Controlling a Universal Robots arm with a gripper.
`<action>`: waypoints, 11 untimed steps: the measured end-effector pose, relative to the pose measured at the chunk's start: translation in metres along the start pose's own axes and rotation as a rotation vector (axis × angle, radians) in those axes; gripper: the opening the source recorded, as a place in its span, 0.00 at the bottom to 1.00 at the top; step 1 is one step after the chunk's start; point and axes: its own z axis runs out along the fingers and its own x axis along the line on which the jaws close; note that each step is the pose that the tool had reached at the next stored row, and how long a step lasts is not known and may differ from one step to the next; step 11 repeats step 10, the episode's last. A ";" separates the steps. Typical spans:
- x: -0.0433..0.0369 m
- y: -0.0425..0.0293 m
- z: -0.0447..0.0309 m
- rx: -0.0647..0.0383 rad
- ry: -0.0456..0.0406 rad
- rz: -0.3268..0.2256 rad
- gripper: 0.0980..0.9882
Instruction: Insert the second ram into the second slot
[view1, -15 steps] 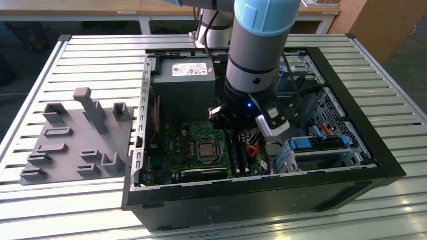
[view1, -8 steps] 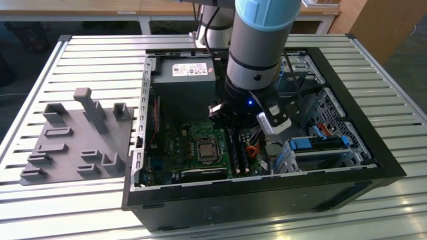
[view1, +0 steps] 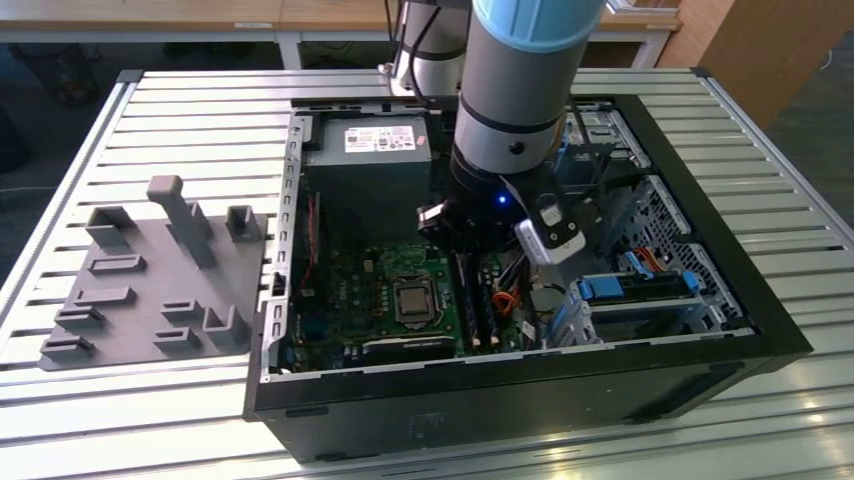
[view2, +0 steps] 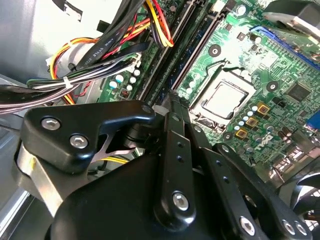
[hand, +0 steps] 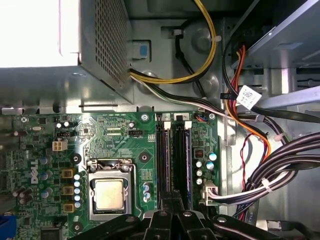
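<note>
While the gripper hung just above the motherboard, its fingers were drawn narrowly together over the RAM slots, where the second ram sat directly beneath.

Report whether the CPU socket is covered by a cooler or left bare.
Bare. In both wrist views the CPU socket shows its metal lid and retention frame, with no heatsink or fan mounted above it.

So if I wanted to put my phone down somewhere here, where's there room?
On the slatted table, behind the grey fixture plate, or on the strip in front of the computer case. Inside the case it's crowded: gripper, motherboard and cable bundle.
</note>
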 end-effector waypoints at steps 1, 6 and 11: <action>0.0000 0.0000 -0.0005 0.000 0.0000 0.000 0.01; 0.0000 0.0001 -0.0023 0.000 -0.0001 0.000 0.01; 0.0000 0.0001 -0.0025 0.000 0.0000 0.000 0.01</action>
